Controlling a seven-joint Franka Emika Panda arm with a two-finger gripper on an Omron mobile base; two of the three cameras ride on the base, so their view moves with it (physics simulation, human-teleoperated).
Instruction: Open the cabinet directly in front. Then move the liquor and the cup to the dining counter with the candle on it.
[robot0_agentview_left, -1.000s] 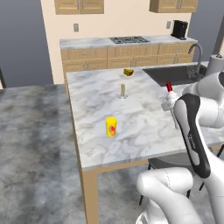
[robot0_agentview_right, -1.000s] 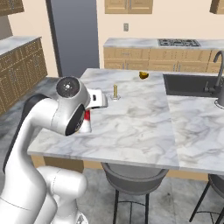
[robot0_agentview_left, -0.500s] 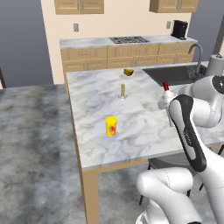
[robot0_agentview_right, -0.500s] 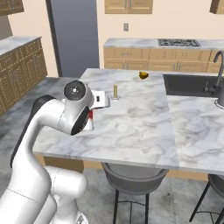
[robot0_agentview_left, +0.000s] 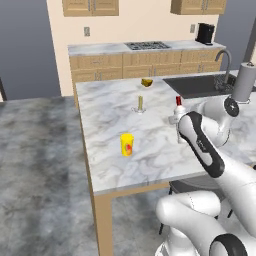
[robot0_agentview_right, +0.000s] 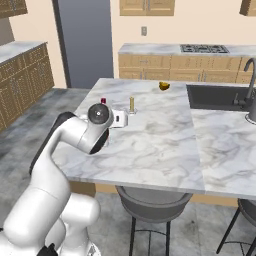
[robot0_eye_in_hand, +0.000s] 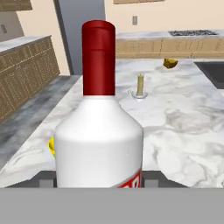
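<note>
We have carried the liquor (robot0_eye_in_hand: 99, 131), clamped between our fingers, farther over the dining counter (robot0_agentview_left: 155, 150), to the right of the cup (robot0_agentview_left: 127, 144), toward setting it down.

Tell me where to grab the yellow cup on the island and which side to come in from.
Grip the cup across its round side wall, about mid-height, with the fingers coming in level. It stands upright and alone on the dining counter, near the edge, well clear of the candle and the liquor, so an approach from the robot's side of the marble looks unobstructed.
</note>
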